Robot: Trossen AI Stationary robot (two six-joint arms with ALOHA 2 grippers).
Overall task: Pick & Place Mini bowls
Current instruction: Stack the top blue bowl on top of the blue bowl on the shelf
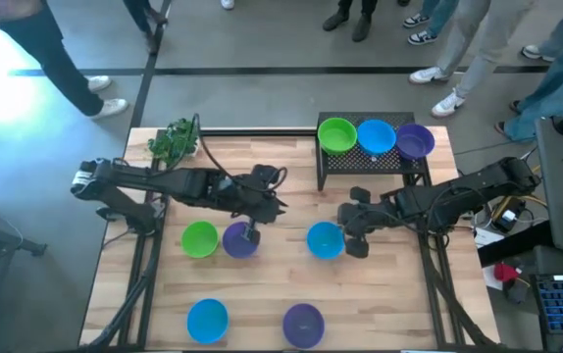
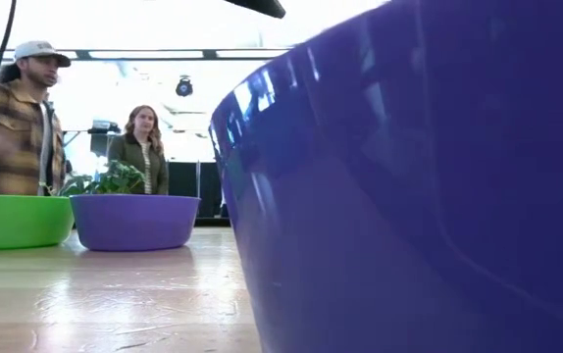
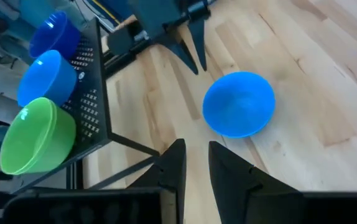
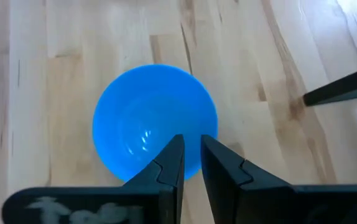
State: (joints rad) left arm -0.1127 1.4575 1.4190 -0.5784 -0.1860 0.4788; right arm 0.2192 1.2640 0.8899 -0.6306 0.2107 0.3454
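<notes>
Three mini bowls sit on the black rack (image 1: 372, 162): green (image 1: 336, 135), blue (image 1: 376, 136) and purple (image 1: 416, 140). On the table stand a green bowl (image 1: 200, 239), a purple bowl (image 1: 238, 241), a blue bowl (image 1: 325, 240) (image 4: 157, 121) (image 3: 238, 103), and near the front edge another blue one (image 1: 207, 320) and another purple one (image 1: 303, 325) (image 2: 409, 196). My left gripper (image 1: 274, 204) (image 3: 196, 149) hangs partly open above the table beside the middle purple bowl, holding nothing. My right gripper (image 1: 348, 233) (image 4: 192, 140) is partly open over the middle blue bowl's right rim. My right gripper's fingers (image 4: 172, 155) stand close together over the middle blue bowl's right rim (image 4: 193, 174), slanting down from the table's right. Both fingers cover the rim, and I cannot tell whether they touch it. The bowl sits flat on the table.
A small leafy plant (image 1: 172, 142) stands at the table's far left corner. Bare wood lies between the middle row of bowls and the two near the front edge. People stand beyond the far edge (image 2: 7, 118). Equipment sits off the table's right side (image 1: 556, 284).
</notes>
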